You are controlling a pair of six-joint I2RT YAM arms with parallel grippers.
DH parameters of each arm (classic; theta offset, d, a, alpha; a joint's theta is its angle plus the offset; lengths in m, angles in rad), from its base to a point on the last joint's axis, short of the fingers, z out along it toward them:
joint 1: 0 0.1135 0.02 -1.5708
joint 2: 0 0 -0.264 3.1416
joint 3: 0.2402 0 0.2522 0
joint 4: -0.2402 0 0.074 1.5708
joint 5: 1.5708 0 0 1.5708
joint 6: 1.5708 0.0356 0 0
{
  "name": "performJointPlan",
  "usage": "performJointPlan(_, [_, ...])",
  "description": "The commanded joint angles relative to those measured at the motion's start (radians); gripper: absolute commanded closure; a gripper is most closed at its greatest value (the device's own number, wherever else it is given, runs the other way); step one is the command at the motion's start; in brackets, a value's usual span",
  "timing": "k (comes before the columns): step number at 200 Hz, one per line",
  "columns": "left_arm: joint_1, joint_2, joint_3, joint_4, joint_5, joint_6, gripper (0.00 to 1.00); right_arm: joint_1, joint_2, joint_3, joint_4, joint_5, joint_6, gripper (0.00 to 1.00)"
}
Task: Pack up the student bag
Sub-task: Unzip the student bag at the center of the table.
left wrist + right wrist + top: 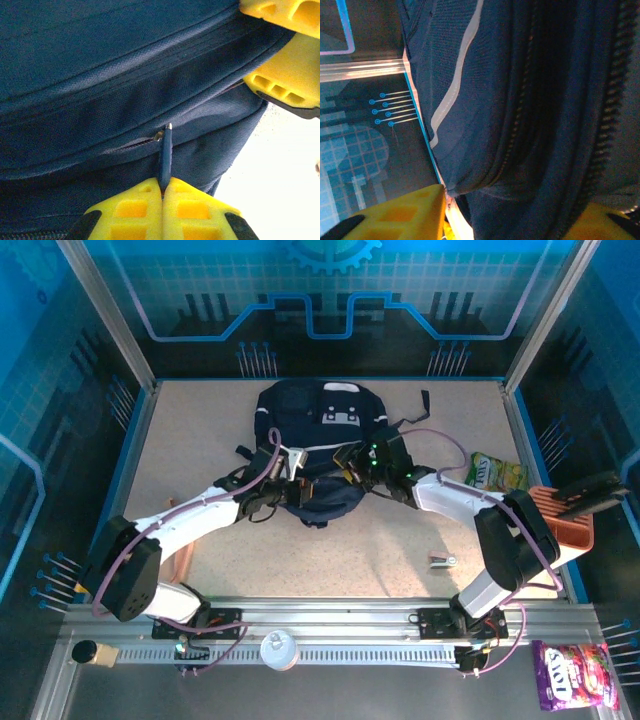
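At left, reaching in from the near-left base: left pincer (162,187), pressed together on the zip pull (165,155), a dark tab rising straight out of the yellow fingers (135,210) to the slider (159,135) on the seam.

At centre, flat on the tabletop (400,550), grey-white patch toward the far wall: the student bag (300,415), long axis near to far. Zip track along its near end, running roughly left to right in the left wrist view and climbing a little rightward.

At right, just beside the same near end of the bag: right pincer (507,212), fingers set apart either side of a thick fold of fabric. Squeezing or merely straddling, cannot tell.

Judged from this: coming pull to run along the track, not across it, with the slider between the two pincers. Left arm on the pull, right placed as anchor, both equally near.
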Motion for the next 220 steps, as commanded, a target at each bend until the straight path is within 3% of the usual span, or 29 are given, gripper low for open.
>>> performJointPlan(1, [-0.017, -0.021, -0.05, 0.053, -0.038, -0.117, 1.0, 0.014, 0.015, 0.023, 0.052, 0.063, 0.052, 0.68])
performJointPlan(31, [-0.02, -0.052, -0.095, 0.051, -0.103, -0.242, 1.0, 0.013, 0.016, 0.022, 0.129, 0.09, 0.047, 0.85])
performJointPlan(73, [-0.02, -0.136, -0.181, 0.083, -0.166, -0.388, 1.0, -0.003, -0.028, -0.023, 0.212, 0.141, 0.047, 0.93])
performJointPlan(125, [-0.021, -0.166, -0.195, 0.167, -0.088, -0.327, 1.0, -0.033, -0.042, -0.061, 0.318, 0.098, 0.052, 0.95])
performJointPlan(140, [-0.019, -0.169, -0.169, 0.144, -0.083, -0.31, 0.89, -0.035, -0.036, -0.058, 0.315, 0.081, 0.047, 0.94])
performJointPlan(169, [-0.019, -0.176, -0.113, 0.102, -0.063, -0.244, 0.54, -0.041, -0.012, -0.048, 0.321, 0.039, 0.05, 0.93])
performJointPlan(193, [0.0, -0.137, -0.029, 0.006, -0.053, -0.205, 0.45, -0.041, 0.001, -0.04, 0.313, 0.012, 0.046, 0.93])
performJointPlan(220, [0.046, -0.076, 0.022, -0.012, 0.029, -0.298, 0.41, -0.041, 0.006, -0.009, 0.31, -0.005, 0.04, 0.93])
